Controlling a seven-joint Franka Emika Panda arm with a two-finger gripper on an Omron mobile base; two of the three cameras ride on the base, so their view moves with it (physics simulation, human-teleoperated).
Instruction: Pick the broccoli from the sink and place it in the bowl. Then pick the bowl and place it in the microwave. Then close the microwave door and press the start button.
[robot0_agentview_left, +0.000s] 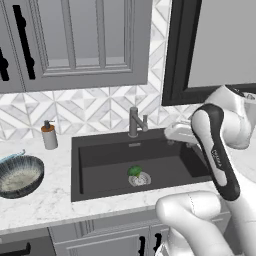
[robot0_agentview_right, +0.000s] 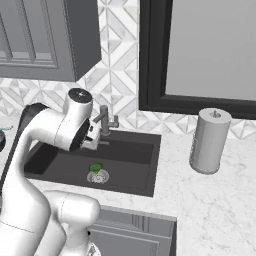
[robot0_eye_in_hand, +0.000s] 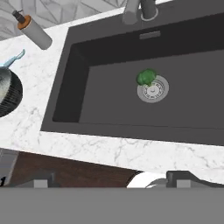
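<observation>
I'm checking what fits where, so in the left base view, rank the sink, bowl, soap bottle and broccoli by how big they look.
1. sink, by far the largest.
2. bowl, partly cut off at the left edge.
3. soap bottle.
4. broccoli, smallest.
The soap bottle stands farther back, but the order looks clear.

**White arm, dark joints**

The arm (robot0_agentview_left: 220, 150) is glossy white with rounded, bulbous links; a long black band with faint pale lettering runs along one link at right of the left base view; a dark-rimmed grey round cap (robot0_agentview_right: 80, 96) tops a joint.
</observation>
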